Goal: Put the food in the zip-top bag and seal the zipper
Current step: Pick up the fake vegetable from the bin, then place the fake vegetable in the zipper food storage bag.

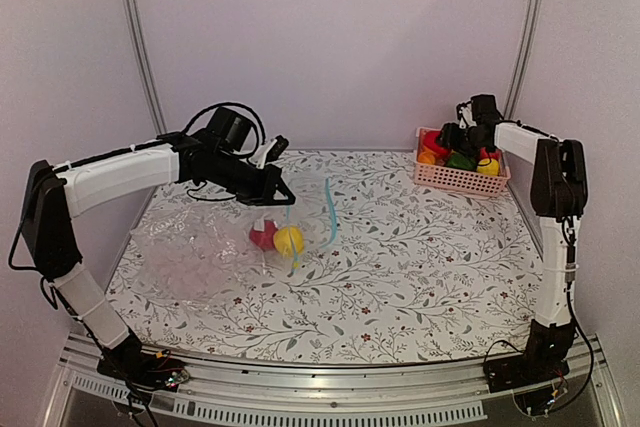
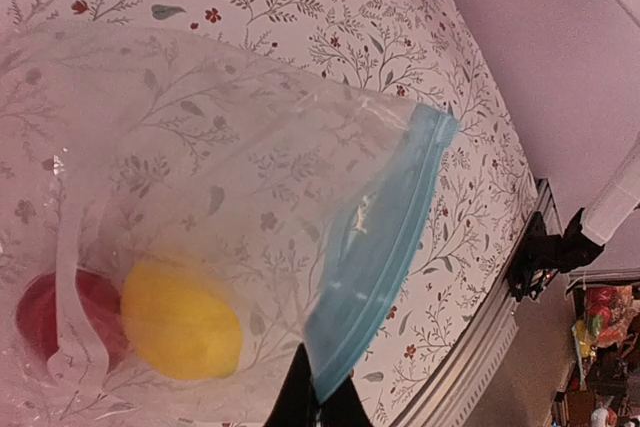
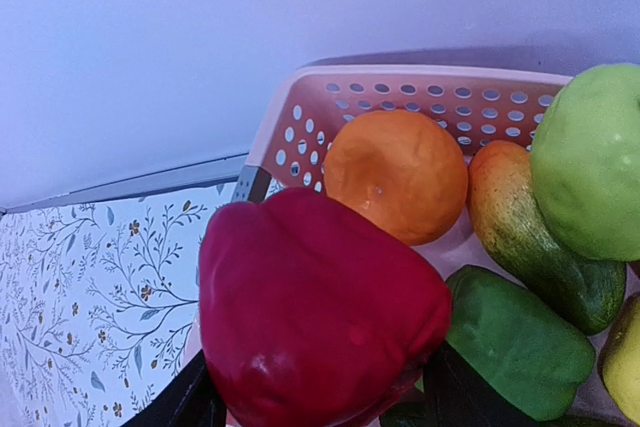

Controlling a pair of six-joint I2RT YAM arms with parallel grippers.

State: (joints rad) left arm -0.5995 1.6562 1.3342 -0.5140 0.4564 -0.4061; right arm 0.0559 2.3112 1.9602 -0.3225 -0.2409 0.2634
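My right tool (image 3: 318, 399) is black; red pepper (image 3: 320, 297), orange fruit (image 3: 397, 172), pink basket (image 3: 400, 97); clear zip-top bag (image 2: 230, 137), blue-teal zipper (image 2: 375, 267); white table (image 3: 100, 287), leafy floral print.

Room around the right tool (image 3: 320, 409) is tight. A red pepper (image 3: 320, 307) fills the gap between its fingers and an orange (image 3: 397, 175) sits just beyond. A green pepper (image 3: 520, 342), a mango (image 3: 525, 237) and a green apple (image 3: 590, 172) crowd one side. The pink basket (image 3: 420, 97) walls off the far side. Past the rim on the other side, the surface (image 3: 90, 287) lies open.

The left tool (image 2: 318, 392) pinches the zip-top bag (image 2: 200, 147) beside the zipper (image 2: 380, 257). Bag film hangs ahead of it, holding a yellow fruit (image 2: 180, 319) and a red fruit (image 2: 45, 317). Between the two tools the surface is free.
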